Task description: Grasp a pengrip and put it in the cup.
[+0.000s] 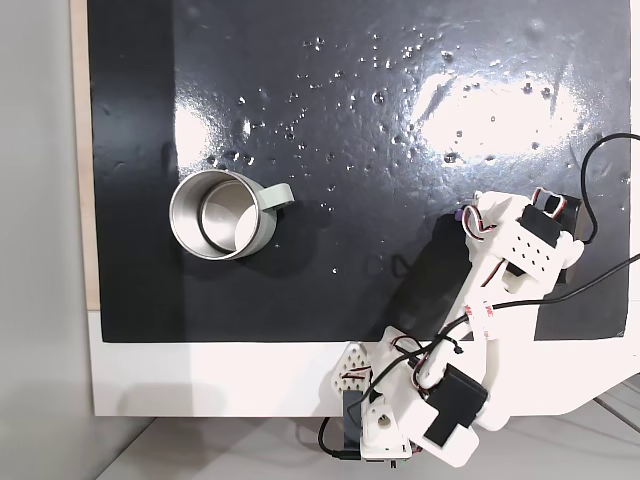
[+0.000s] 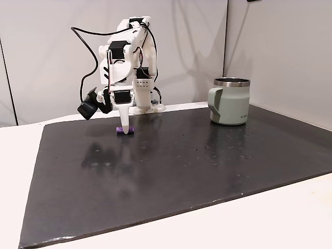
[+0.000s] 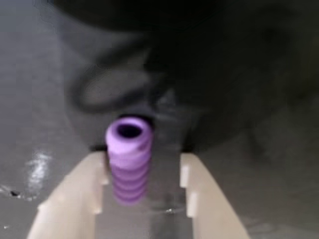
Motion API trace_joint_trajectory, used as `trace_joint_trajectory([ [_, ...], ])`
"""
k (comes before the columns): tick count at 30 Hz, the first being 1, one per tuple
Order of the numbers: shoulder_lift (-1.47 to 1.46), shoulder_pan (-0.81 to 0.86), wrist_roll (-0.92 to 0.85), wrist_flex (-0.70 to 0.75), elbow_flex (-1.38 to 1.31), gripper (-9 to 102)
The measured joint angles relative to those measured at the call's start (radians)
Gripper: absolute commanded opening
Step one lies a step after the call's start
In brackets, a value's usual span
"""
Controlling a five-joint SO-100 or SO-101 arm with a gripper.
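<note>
purple pengrip (image 3: 129,162) between the parted tool (image 3: 144,172) fingers in the wrist view, ungripped; cup (image 1: 222,214) well apart overhead

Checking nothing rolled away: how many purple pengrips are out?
1. The pengrip lies on the black mat between the open pincer fingers, far from the cup.

The purple pengrip (image 3: 129,162) lies between the two pale fingers (image 3: 75,194), against the left one, on the dark surface (image 3: 40,99).
</note>
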Motion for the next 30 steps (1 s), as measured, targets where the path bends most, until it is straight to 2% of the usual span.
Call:
trace_joint_trajectory([
  [4, -0.002, -0.002, 0.0, 0.0, 0.0, 0],
  [11, 0.008, -0.003, 0.002, 0.021, 0.0, 0],
  [15, 0.147, -0.031, 0.011, 0.028, 0.011, 0],
  [23, 0.548, -0.207, 0.06, 0.06, 0.069, 0],
  [30, 0.643, -0.471, 0.187, 0.067, 0.069, 0],
])
